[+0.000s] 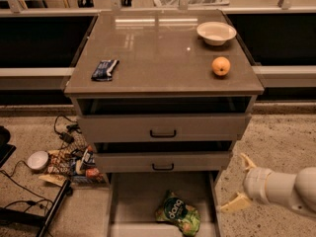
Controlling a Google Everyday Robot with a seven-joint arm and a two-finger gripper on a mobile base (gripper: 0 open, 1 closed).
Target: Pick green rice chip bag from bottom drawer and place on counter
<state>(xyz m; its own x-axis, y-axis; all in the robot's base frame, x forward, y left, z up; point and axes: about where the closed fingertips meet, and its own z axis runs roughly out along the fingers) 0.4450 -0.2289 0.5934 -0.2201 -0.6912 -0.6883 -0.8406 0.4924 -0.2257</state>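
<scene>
The green rice chip bag [178,214] lies flat on the floor of the pulled-out bottom drawer [133,201], toward its front right. The glossy grey-brown counter [158,48] tops the cabinet above the two handled drawers. My gripper [239,183] is at the lower right, beside the drawer's right edge and right of the bag, apart from it. Its two tan fingers are spread open and hold nothing.
On the counter sit a white bowl [216,32], an orange [221,66] and a small dark blue wrapper [104,69]. On the floor at the left lie cables, a wire basket of snacks [74,162] and a small white bowl [37,160].
</scene>
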